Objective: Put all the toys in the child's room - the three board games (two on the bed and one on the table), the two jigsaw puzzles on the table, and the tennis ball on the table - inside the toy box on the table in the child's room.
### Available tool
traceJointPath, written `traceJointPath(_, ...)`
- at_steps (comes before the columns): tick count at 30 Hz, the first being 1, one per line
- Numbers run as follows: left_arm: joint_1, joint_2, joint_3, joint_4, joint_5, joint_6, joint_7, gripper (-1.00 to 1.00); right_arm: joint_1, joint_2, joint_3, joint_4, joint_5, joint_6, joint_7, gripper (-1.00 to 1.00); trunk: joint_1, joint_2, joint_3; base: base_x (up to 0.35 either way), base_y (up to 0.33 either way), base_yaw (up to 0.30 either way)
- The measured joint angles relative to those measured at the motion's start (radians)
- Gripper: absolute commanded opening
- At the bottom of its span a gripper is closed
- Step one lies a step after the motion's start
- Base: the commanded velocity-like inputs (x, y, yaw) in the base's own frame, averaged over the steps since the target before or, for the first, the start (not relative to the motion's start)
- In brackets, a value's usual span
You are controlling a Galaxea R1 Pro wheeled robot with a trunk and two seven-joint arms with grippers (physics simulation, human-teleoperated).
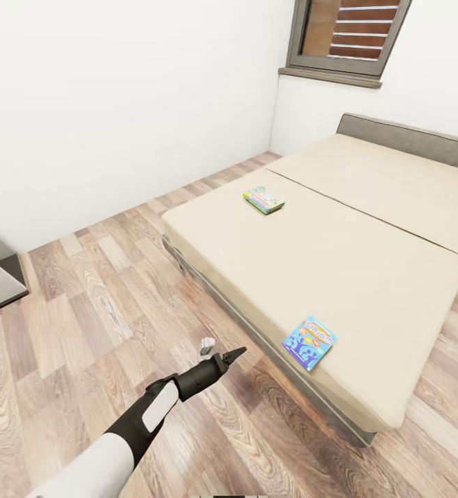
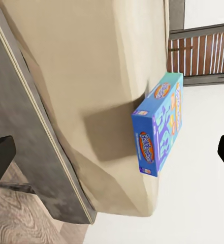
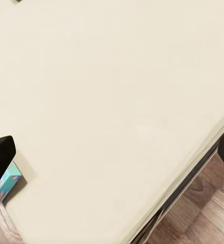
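On bed [image 1: 367,277]: reaching for Balderdash box [image 1: 310,342], left gripper [image 1: 218,354] wide, empty; next close in, grasp.

I can't read the print on the small game box [image 1: 263,199] far up the bed [image 1: 367,228]; it is too small from the head camera. The bed's far side and headboard [image 1: 423,142] run off the frame's right edge. On my right wrist camera only a corner of the blue Balderdash box [image 3: 2,192] shows, partly behind a dark fingertip [image 3: 0,155], the rest cut off.
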Motion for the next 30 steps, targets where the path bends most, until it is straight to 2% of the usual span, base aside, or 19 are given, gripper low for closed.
traceJointPath(7, -0.001, 0.0, 0.001, 0.004, 0.0, -0.001, 0.0, 1.0, 0.0, 0.0, 0.0, 0.0, 0.0, 0.0, 0.001, 1.0, 0.0, 0.0, 0.0, 0.0, 0.0, -0.129)
traceJointPath(21, -0.004, -0.003, 0.001, 0.006, 0.0, -0.001, 0.0, 1.0, 0.0, -0.001, -0.001, 0.0, 0.0, 0.0, 0.001, 1.0, 0.0, 0.0, 0.0, 0.0, 0.0, -0.234)
traceJointPath(30, -0.005, -0.005, -0.001, 0.005, -0.001, -0.001, 0.0, 1.0, 0.0, -0.001, -0.003, 0.0, 0.001, 0.0, 0.002, 1.0, 0.0, 0.0, 0.0, 0.0, 0.0, -0.105)
